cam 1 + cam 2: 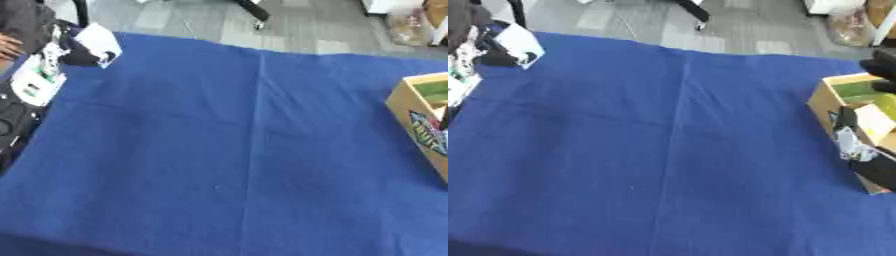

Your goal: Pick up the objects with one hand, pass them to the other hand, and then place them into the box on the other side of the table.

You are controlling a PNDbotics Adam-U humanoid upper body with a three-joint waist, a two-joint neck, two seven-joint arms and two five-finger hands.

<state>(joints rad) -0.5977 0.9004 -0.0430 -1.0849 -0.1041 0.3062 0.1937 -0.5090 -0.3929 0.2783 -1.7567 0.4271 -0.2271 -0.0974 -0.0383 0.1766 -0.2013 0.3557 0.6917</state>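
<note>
A: Left eye view first. The table (219,150) is a wide spread of blue cloth with a crease running down the middle. At the right edge sits the box (411,112), tan cardboard, open on top, green showing inside and a colourful print on its near wall.

B: Any robot hand here?

A: The left one, I can make out in this view. At the far left edge there's white paper and dark clutter (52,55), well away from the box.

B: Right eye view, then.

A: More of the box shows now. Inside it I see a green thing at the back and a pale yellow packet (875,122) nearer the front. A dark shape, the right robot hand (878,170), lies over the box's near corner, black, with something whitish just beside it at the box wall.

B: Spread or curled?

A: I cannot tell, the fingers run together into one dark mass. Another dark piece (881,67) hangs at the right edge above the box's far corner. Left robot hand shows in both views.
</note>
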